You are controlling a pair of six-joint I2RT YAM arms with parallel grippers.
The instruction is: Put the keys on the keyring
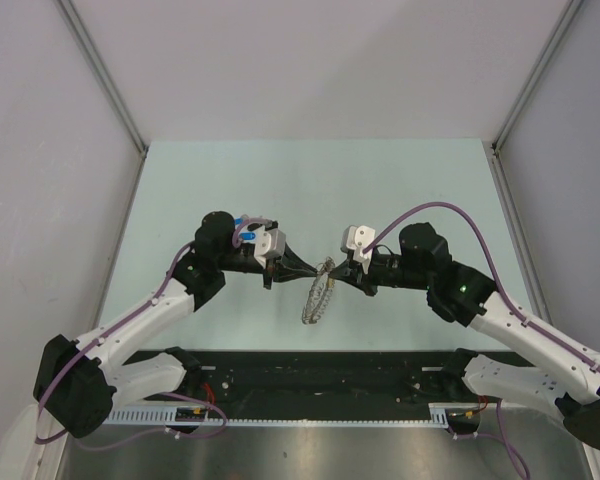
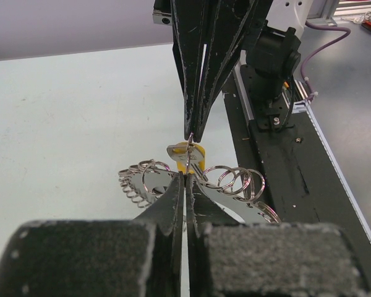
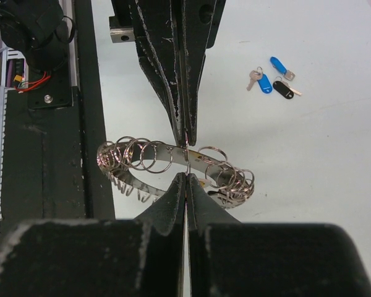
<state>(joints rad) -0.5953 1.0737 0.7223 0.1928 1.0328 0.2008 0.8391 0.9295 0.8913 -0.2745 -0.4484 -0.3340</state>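
The keyring [image 1: 317,296] is a silvery band hung with several small split rings, held up above the table between my two grippers. My left gripper [image 1: 312,269] and right gripper [image 1: 338,273] meet tip to tip, both shut. In the left wrist view my left gripper [image 2: 187,177] pinches one thin ring of the keyring [image 2: 235,180], and a yellow-headed key [image 2: 190,156] hangs just behind it. In the right wrist view my right gripper [image 3: 185,176] pinches the same thin ring of the keyring [image 3: 148,154]. Two blue keys and a black key [image 3: 272,82] lie loose on the table.
The pale green table [image 1: 310,180] is bounded by white walls on three sides. A black rail [image 1: 320,375] with cables runs along the near edge between the arm bases. It also shows in the right wrist view [image 3: 43,154].
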